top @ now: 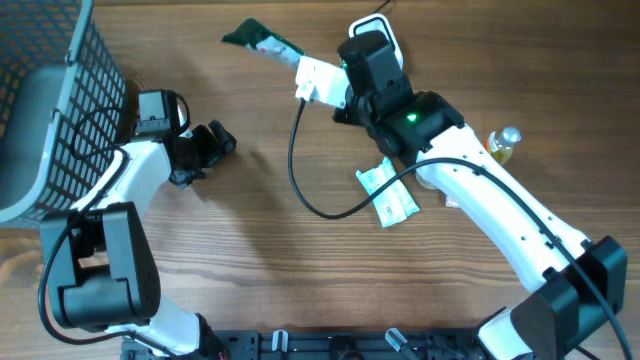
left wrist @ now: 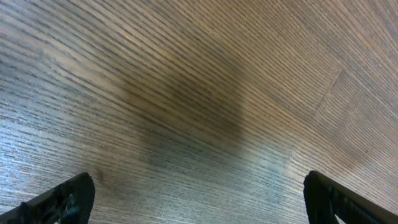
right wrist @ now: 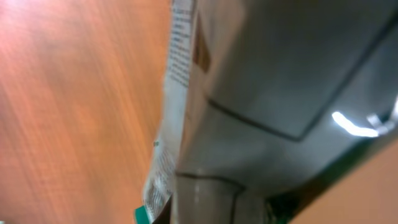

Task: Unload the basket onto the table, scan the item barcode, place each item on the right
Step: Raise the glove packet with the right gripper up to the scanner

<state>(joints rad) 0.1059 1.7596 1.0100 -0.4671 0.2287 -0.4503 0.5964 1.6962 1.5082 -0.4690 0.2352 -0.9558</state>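
Two hands: left (top: 205, 153) spread wide, empty over bench (top: 250, 260); right (top: 336, 95) clamped on packet (top: 258, 40).

The overhead camera looks straight down on the wooden table (top: 250, 250) from well above. The wire basket (top: 50, 100) fills its upper-left corner and both arm bases lie along the lower edge. The left wrist camera sits just right of the basket and faces down at bare table wood from close by, with the fingers (left wrist: 59, 199) of the left gripper (left wrist: 199, 208) in the two lower corners. It shares that patch of wood with the overhead view. The right wrist camera, well to the right of the basket, is so near the packet (right wrist: 177, 62) that it blurs. The overhead view shows the same packet.
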